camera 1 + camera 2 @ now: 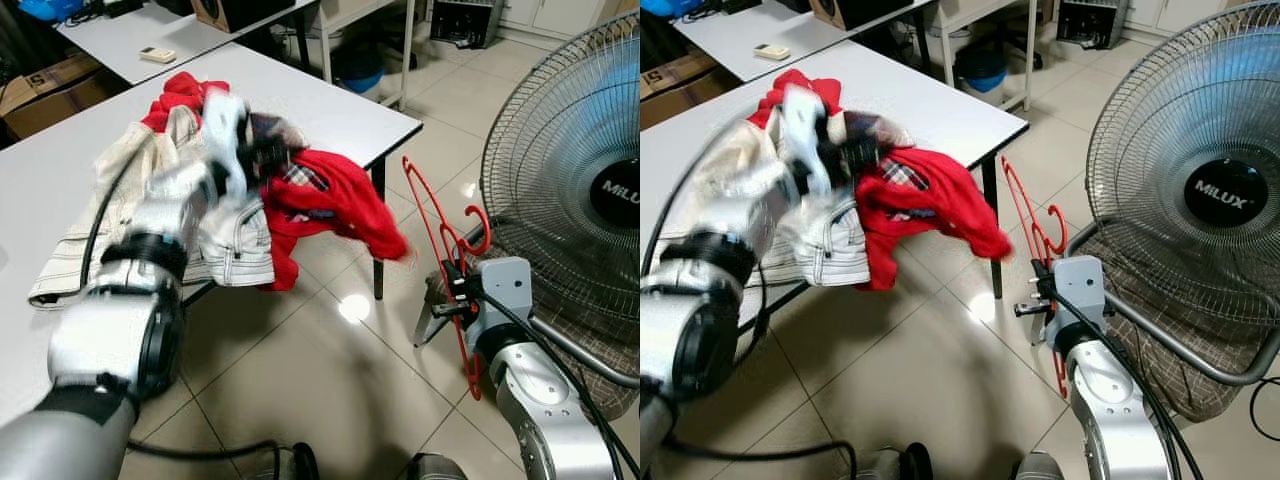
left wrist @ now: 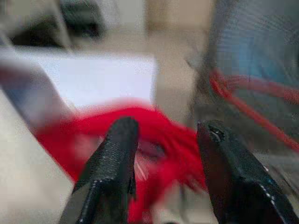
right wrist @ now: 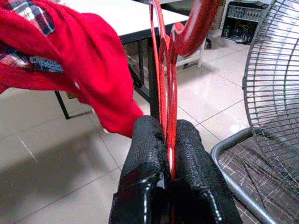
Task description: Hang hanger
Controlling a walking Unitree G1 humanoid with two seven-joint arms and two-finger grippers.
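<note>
Right pincer (image 3: 169, 154) pressed together on red hanger (image 1: 440, 235), held upright at four o'clock, just beside the standing fan (image 1: 575, 150) and the chair (image 1: 1160, 300) under it. Left pincer (image 2: 166, 154) spread and empty, blurred, poised over the red garment (image 1: 330, 200) draped off the worktop (image 1: 310, 105) edge at centre, toward eleven o'clock from the hanger. Beige striped clothing (image 1: 130, 210) heaped beside the red one, toward nine o'clock. Hanger in hand, nothing on it, no rail or hook to be made out for hanging. Judged early: hanger secured, garment not yet gripped or threaded on, hanging itself left to do. Slack red cloth likely to slip off the worktop if tugged.
</note>
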